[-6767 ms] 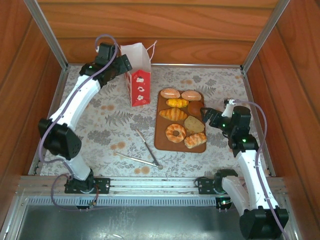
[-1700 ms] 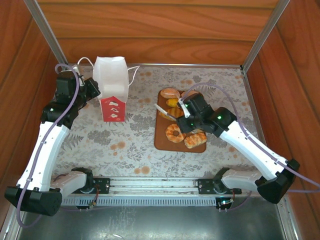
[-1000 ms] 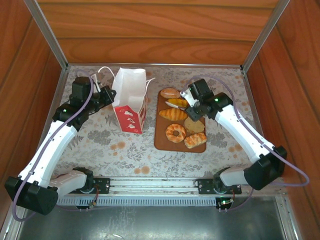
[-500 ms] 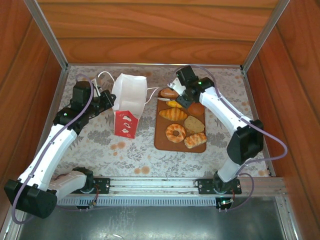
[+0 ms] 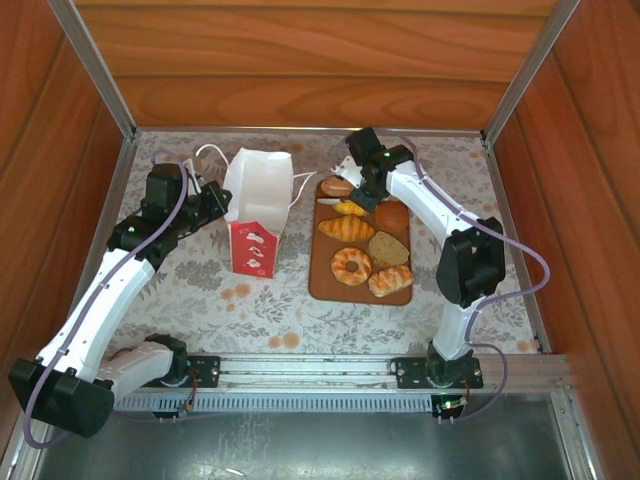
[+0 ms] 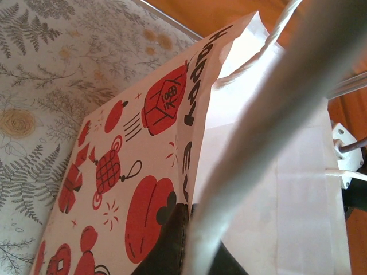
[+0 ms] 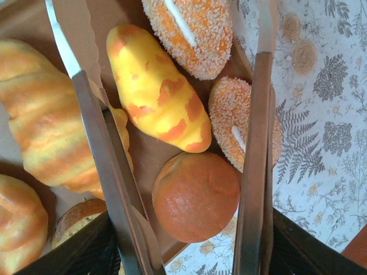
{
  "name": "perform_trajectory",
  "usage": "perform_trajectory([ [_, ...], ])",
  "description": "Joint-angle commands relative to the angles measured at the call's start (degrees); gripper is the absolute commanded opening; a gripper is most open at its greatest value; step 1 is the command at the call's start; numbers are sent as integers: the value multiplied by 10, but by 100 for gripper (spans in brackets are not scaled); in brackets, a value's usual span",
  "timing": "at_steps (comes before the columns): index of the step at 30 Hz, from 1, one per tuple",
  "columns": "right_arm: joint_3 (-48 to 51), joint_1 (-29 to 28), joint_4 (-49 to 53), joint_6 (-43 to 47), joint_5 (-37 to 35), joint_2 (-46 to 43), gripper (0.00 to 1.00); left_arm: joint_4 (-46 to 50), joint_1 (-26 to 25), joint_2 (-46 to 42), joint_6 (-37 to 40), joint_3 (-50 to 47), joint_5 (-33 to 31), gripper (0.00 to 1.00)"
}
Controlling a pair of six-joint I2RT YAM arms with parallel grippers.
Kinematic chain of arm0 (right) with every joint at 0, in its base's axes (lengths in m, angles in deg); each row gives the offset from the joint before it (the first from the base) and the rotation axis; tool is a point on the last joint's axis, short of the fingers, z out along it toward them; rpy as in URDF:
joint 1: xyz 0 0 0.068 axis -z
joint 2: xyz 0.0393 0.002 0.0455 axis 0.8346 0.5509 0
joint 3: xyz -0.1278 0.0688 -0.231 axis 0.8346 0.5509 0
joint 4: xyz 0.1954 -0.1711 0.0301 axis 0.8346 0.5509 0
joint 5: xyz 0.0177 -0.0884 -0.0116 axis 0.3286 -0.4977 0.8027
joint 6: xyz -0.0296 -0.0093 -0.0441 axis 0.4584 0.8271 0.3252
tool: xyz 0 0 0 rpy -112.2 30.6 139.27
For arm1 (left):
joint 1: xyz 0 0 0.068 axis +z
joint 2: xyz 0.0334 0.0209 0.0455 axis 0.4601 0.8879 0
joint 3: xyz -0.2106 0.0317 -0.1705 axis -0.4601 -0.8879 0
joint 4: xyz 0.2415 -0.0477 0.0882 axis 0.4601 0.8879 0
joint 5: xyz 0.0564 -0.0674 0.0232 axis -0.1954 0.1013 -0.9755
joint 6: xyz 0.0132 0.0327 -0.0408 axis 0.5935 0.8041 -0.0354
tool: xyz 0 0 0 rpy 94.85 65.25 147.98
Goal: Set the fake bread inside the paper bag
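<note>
The fake bread (image 5: 368,250) all lies on the brown board (image 5: 322,285), right of the table's (image 5: 200,290) middle. At the board's near end I see the ring doughnut (image 5: 351,265) and the glazed roll (image 5: 390,281), and behind them the tan slice (image 5: 388,249) and a croissant (image 5: 346,229). Over the board's far end my right gripper (image 5: 362,190) is clamped on metal tongs (image 7: 96,134). Their blades stand spread either side of a yellow roll (image 7: 157,89) and a round orange bun (image 7: 195,197), with sesame-topped buns (image 7: 192,34) alongside. I cannot tell whether the blades touch any piece. Left of the board, toward the table's far-left corner, the paper bag (image 5: 258,200) stands upright with its mouth open. My left gripper (image 5: 213,200) pinches its left wall.
</note>
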Motion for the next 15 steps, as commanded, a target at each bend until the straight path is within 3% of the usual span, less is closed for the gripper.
perform_trajectory([
  [1,-24,8,2,4,-12,18,61,-11,-3,-3,-7,-2,-3,0],
  [15,-54,12,11,-4,-32,68,51,-10,-3,-5,-6,0,-7,0],
])
